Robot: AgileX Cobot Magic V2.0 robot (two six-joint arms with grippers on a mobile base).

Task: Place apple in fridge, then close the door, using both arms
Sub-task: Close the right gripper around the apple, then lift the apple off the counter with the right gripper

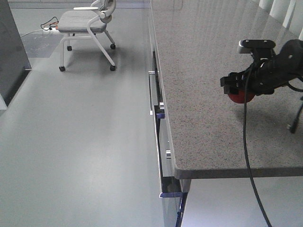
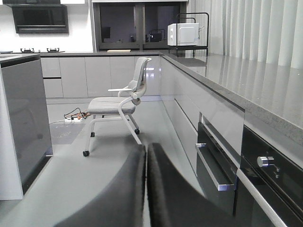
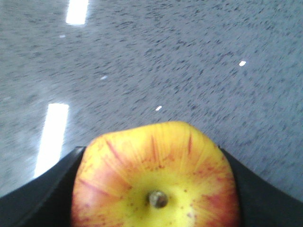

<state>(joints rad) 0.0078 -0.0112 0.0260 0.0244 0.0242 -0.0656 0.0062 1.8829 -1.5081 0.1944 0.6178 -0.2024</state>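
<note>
The apple (image 1: 241,97) is red from the side and yellow with red streaks round the stem in the right wrist view (image 3: 156,184). My right gripper (image 1: 236,90) is shut on it, low over the speckled grey countertop (image 1: 203,94). Its black fingers (image 3: 42,189) press both sides of the apple. I cannot tell whether the apple touches the counter. My left gripper (image 2: 146,146) is shut and empty, its two dark fingers pressed together, pointing along the kitchen floor. The fridge and its door are not clearly in view.
A white wheeled chair (image 1: 87,26) stands on the floor at the back, also in the left wrist view (image 2: 116,106). Drawers with metal handles (image 1: 151,92) run under the counter. A dark grey block (image 2: 26,118) stands at the left. A microwave (image 2: 182,34) sits on the far counter.
</note>
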